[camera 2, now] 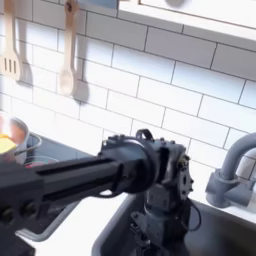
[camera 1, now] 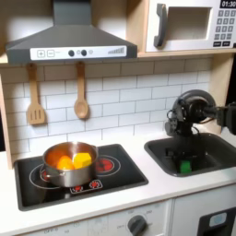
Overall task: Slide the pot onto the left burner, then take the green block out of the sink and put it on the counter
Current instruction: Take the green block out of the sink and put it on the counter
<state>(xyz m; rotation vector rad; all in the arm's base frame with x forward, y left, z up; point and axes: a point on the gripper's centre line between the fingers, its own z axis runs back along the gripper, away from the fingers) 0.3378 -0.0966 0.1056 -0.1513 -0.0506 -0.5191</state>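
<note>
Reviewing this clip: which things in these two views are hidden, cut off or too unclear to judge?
- Gripper: in the first exterior view it reaches down into the sink above the green block; too small to tell open or shut.
- Fingers: in the second exterior view the arm's own body hides them.
- Pot: cut off by the second exterior view's left edge.
- Faucet: cut off by the second exterior view's right edge.

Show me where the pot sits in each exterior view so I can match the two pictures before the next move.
First exterior view: the pot stands on the black cooktop's left burner, lower left of the picture, with orange-yellow pieces inside.
Second exterior view: the pot is cut off by the picture's left edge, at mid-height, behind the arm.
Shared landmark: the wooden spoon hanging on the white tile wall above the pot.
</note>
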